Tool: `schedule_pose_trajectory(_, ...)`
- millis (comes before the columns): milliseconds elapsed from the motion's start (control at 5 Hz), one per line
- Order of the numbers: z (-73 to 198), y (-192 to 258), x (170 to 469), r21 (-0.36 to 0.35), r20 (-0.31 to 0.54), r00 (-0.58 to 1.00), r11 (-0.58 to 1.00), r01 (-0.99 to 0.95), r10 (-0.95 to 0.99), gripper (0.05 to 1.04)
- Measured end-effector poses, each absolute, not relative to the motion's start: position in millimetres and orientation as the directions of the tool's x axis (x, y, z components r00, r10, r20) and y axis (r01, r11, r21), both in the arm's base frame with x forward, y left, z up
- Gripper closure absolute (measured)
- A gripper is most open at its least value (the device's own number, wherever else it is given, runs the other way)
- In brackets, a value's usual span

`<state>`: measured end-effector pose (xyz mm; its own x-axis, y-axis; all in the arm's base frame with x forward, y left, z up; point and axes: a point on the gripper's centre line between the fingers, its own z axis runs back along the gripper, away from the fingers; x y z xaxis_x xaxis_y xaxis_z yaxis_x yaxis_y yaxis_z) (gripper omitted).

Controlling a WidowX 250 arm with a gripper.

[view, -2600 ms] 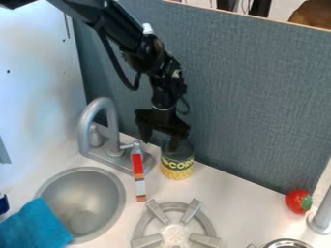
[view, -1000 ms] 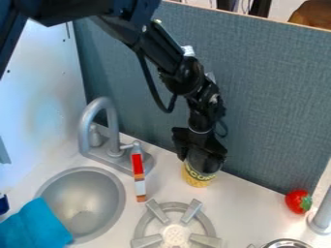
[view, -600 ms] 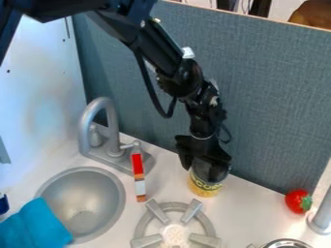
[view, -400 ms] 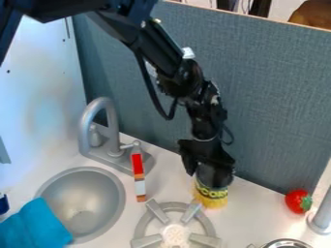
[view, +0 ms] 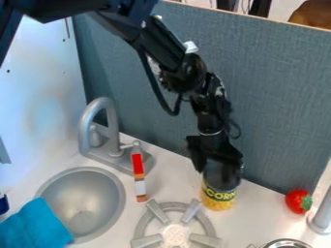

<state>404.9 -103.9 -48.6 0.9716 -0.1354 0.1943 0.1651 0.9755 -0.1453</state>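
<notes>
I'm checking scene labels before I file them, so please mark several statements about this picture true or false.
1. The black two-finger gripper is at the yellow can with a green band. True.
2. The bright blue cloth lies on the grey burner. False: it lies over the edge of the round metal sink.
3. The red tomato-like toy with a green top is right of the can in the picture. True.
4. The grey curved faucet is right of the can. False: it's left.

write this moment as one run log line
jaws: closed on corn can | can: beside burner | blue cloth: over sink edge | tomato: near grey panel
</notes>
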Motion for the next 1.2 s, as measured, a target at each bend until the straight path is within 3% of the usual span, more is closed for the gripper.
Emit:
schedule_pose_trajectory(400, -47.9, -136.2, 395.8, -0.160, 0.197, 0.956, 0.955, 0.251, -0.218, 0.083)
schedule_pose_trajectory(1000, -54.9, -136.8, 383.0, -0.177, 0.169, 0.959, 0.951, 0.255, -0.226, 0.083)
schedule_pose_trajectory(1200, 0.3, -110.6, 383.1, -0.241, 0.252, 0.961, 0.954, 0.180, -0.118, 0.083)
